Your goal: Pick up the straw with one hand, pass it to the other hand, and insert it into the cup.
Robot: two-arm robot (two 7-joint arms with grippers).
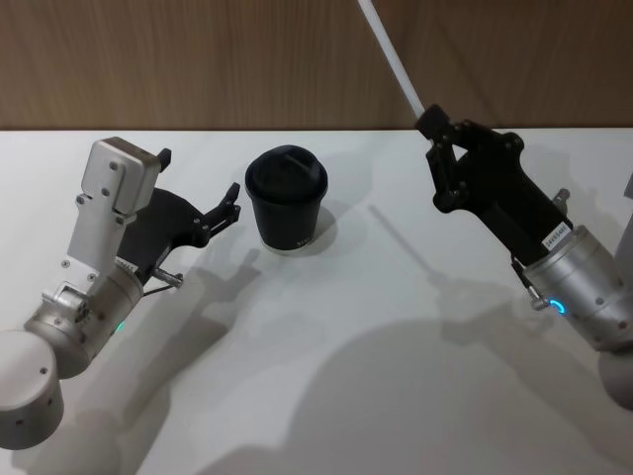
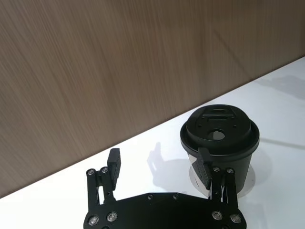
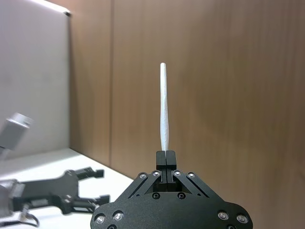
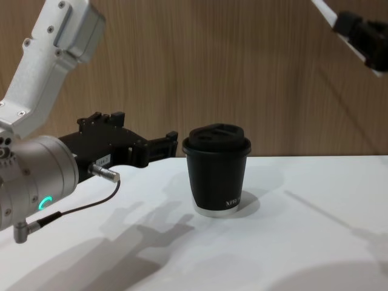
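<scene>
Straw (image 1: 391, 54): white, pinched between the closed fingers of the right gripper (image 1: 430, 124), held aloft and slanting, right of the cup (image 1: 287, 208). Cup: black, lidded, upright on the white table (image 1: 396, 376). Left gripper (image 1: 198, 176): fingers spread, empty, just left of the cup.

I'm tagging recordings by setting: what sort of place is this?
Probably a robot test bench in an office-like room: a white table against a wood-panelled wall, one lidded cup on it, the right gripper holding a straw above, the left gripper open beside the cup.
</scene>
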